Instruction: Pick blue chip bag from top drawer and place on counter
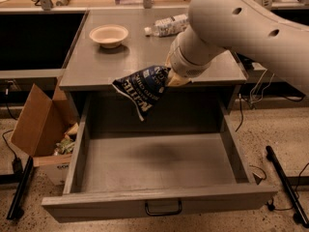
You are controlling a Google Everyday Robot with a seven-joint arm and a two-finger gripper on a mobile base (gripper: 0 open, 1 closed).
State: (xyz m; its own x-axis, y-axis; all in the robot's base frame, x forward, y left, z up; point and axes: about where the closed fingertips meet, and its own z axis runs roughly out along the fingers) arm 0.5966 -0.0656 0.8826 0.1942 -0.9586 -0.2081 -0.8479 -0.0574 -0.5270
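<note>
My gripper (pixel 170 77) is shut on the right end of the blue chip bag (pixel 142 86), a crinkled navy bag with white lettering. The bag hangs in the air at the counter's front edge, above the back of the open top drawer (pixel 154 168). The drawer is pulled far out and nothing lies in it; its dark pull handle (pixel 163 208) shows on the front panel. The grey counter (pixel 135 57) lies just behind the bag. My large white arm (pixel 231 28) comes in from the upper right and hides the fingers' base.
A tan bowl (pixel 109 35) stands on the counter's back left. A clear plastic bottle (pixel 166 25) lies at the back middle. An open cardboard box (pixel 41 124) with rubbish stands on the floor at the left. Cables and a black bar (pixel 285 182) lie at the right.
</note>
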